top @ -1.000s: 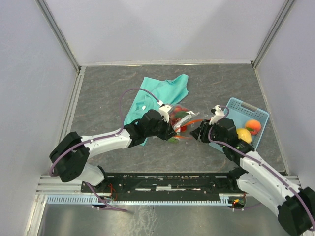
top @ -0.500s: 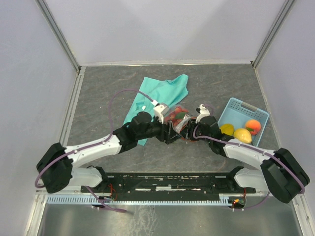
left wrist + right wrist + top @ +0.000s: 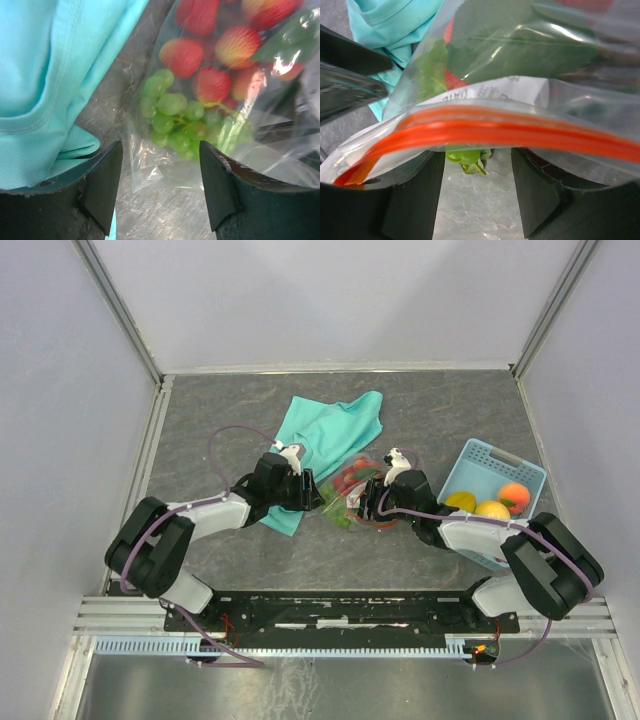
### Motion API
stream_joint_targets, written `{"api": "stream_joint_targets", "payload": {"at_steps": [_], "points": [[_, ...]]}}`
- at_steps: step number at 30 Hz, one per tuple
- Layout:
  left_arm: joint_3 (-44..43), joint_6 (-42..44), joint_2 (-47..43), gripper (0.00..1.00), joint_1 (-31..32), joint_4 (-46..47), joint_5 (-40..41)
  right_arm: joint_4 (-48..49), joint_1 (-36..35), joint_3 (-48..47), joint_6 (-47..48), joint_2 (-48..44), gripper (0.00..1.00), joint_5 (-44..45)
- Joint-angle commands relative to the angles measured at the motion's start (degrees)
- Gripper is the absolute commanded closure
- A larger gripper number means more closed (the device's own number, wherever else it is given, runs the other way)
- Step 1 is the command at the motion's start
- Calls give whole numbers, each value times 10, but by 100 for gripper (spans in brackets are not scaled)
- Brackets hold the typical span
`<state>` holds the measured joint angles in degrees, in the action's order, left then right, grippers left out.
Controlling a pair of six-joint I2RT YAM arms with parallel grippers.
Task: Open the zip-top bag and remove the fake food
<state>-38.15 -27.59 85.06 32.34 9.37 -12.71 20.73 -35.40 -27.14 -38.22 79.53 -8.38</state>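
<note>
Top view: grey mottled tabletop [image 3: 430, 410], pale walls [image 3: 330, 300] on three sides. Zip-top bag [image 3: 352, 495] lies mid-tabletop, beside teal cloth [image 3: 330, 425].
Left wrist: left fingers [image 3: 102, 185] spread, gripping nothing, bag just ahead.
Right wrist: right fingers [image 3: 540, 195] parted, empty, bag's orange strip close.

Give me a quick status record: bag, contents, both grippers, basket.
bag: zip-top bag on table, beside teal cloth
zip: orange strip runs across right wrist view; sealed or not, cannot tell
inside bag: green grapes, red berries, green leaf
left gripper: open, facing bag
right gripper: open, at the strip
basket: peach, two yellow fruits
</note>
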Motion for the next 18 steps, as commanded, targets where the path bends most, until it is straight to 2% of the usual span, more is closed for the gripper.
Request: {"api": "stream_joint_targets", "payload": {"at_steps": [1, 6, 11, 14, 15, 18], "points": [[-32, -9, 38, 50, 0, 39, -77, 57, -14, -39, 2, 22, 36, -38], [-35, -16, 55, 67, 0, 47, -111, 79, -25, -42, -6, 40, 38, -53], [-34, -18, 59, 72, 0, 50, -133, 16, -39, -75, 0, 78, 36, -25], [-31, -21, 61, 72, 1, 54, -139, 10, -51, -89, 1, 112, 36, -13], [-29, -21, 61, 71, 1, 55, -140, 5, -54, -94, 2, 120, 38, -6], [-22, -16, 50, 68, 0, 48, -137, -5, -59, -97, 1, 129, 51, 16]]}}
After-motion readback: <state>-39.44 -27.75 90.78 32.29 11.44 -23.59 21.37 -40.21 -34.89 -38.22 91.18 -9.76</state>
